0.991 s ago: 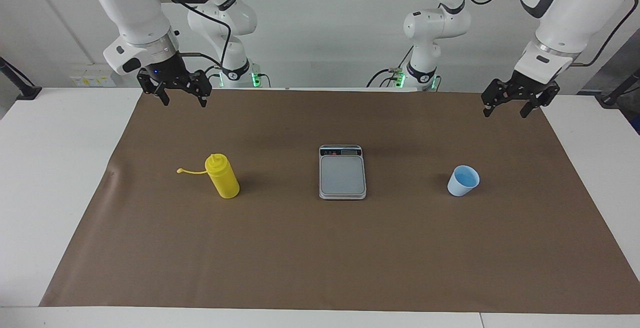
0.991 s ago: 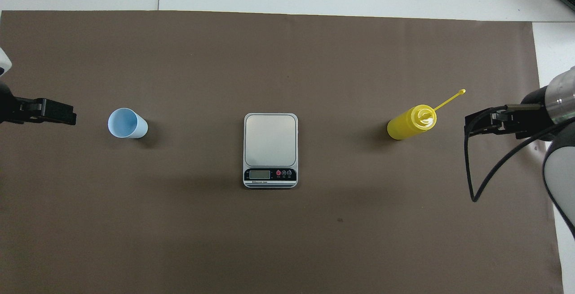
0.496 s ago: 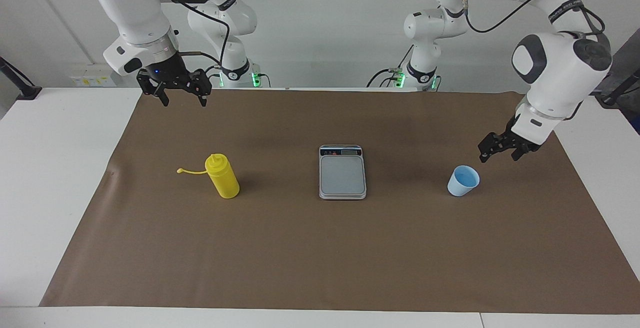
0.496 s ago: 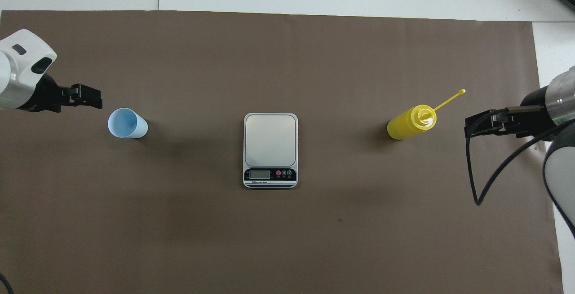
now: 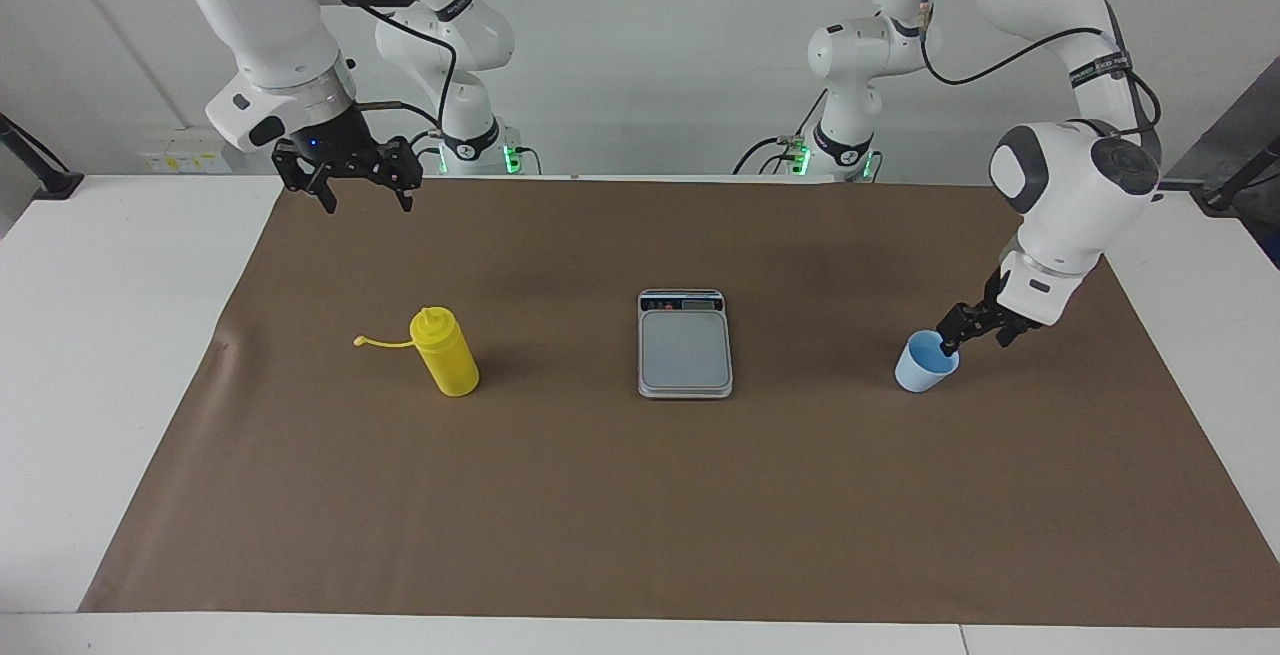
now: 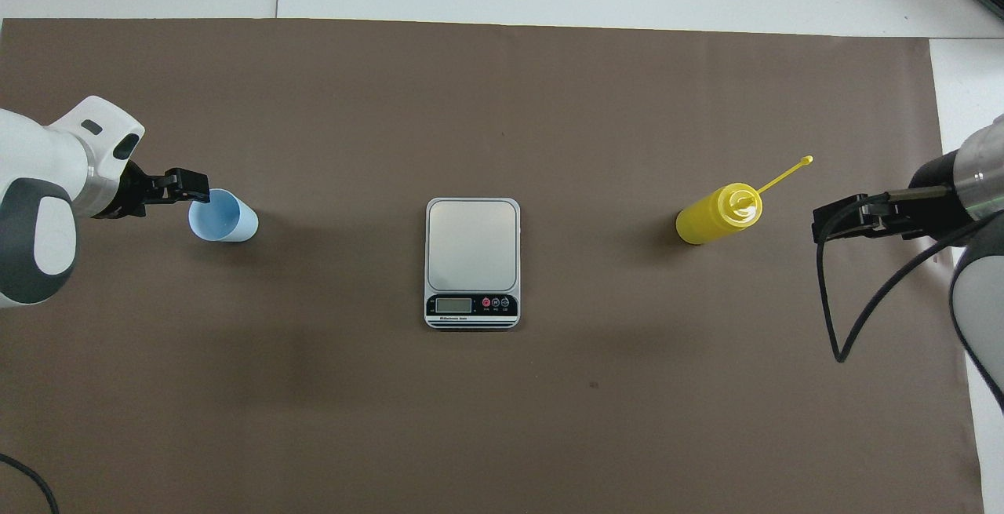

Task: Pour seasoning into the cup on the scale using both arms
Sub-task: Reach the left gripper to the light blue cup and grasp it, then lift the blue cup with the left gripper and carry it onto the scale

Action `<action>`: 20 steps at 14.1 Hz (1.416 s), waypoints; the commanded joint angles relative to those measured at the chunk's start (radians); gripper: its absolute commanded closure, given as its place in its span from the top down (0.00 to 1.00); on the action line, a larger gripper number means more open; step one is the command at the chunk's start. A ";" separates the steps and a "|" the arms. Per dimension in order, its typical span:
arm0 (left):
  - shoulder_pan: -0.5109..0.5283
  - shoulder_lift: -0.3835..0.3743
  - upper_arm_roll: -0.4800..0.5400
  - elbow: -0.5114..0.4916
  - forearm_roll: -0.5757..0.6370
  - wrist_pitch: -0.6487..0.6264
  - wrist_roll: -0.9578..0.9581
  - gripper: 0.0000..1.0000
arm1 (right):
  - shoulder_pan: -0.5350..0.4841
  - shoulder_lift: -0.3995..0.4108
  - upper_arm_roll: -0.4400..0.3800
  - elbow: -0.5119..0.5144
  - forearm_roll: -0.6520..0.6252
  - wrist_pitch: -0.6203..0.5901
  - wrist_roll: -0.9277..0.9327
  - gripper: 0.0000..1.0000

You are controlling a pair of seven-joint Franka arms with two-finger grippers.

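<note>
The light blue cup (image 5: 918, 371) (image 6: 234, 220) stands upright on the brown mat toward the left arm's end of the table. My left gripper (image 5: 953, 338) (image 6: 196, 195) is low and open, its fingertips at the cup's rim on the side toward that end. The silver scale (image 5: 685, 347) (image 6: 472, 244) lies in the middle with nothing on its plate. The yellow seasoning bottle (image 5: 449, 357) (image 6: 708, 221) stands uncapped toward the right arm's end, its cap strap sticking out sideways. My right gripper (image 5: 366, 197) (image 6: 823, 220) hangs open, high over the mat beyond the bottle.
A brown mat (image 5: 640, 515) covers most of the white table (image 5: 110, 335). A black cable (image 6: 831, 318) loops down from the right arm.
The left arm has swung down from high over the mat to the cup's rim. The right gripper has hardly moved. Cup, scale and bottle stay put.
</note>
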 commanded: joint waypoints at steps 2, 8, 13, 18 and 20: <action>0.017 0.025 -0.005 -0.056 -0.011 0.089 -0.016 1.00 | -0.002 -0.015 -0.005 -0.013 0.000 0.010 -0.018 1.00; 0.013 0.067 -0.004 -0.056 -0.011 0.105 -0.019 0.24 | -0.004 -0.015 -0.003 -0.013 0.000 0.012 -0.017 1.00; 0.007 0.076 -0.005 0.001 -0.005 0.027 -0.015 0.00 | -0.005 -0.015 -0.003 -0.013 0.000 0.010 -0.017 1.00; 0.002 0.084 -0.008 0.178 0.010 -0.160 -0.011 0.00 | -0.007 -0.015 -0.003 -0.013 0.000 0.012 -0.017 1.00; -0.019 0.082 -0.016 0.270 0.001 -0.245 -0.019 0.00 | -0.007 -0.015 -0.003 -0.013 0.000 0.012 -0.017 1.00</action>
